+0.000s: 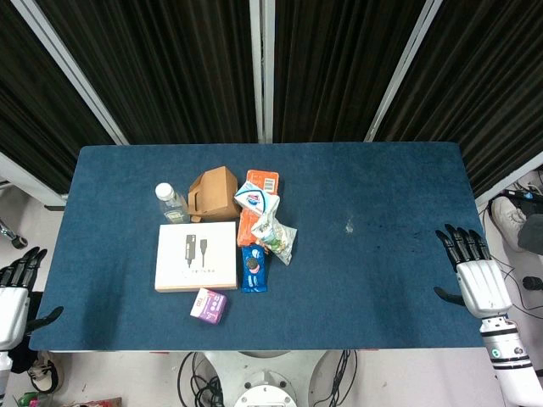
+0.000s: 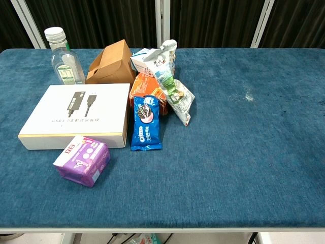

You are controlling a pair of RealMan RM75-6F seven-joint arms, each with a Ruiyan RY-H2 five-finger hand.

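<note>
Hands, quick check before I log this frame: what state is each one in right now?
Left hand: open, holding nothing, at the table's left edge.
Right hand: open, holding nothing, at the table's right edge.

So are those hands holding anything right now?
No. The left hand and right hand both rest open at the edges of the blue cloth-covered table, fingers apart, holding nothing.

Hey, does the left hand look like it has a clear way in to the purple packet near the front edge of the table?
Probably yes. The left hand sits open off the table's left edge, and the purple packet lies alone by the front edge. Bare blue table runs between them; the white box lies just behind the packet, not across the way.
</note>
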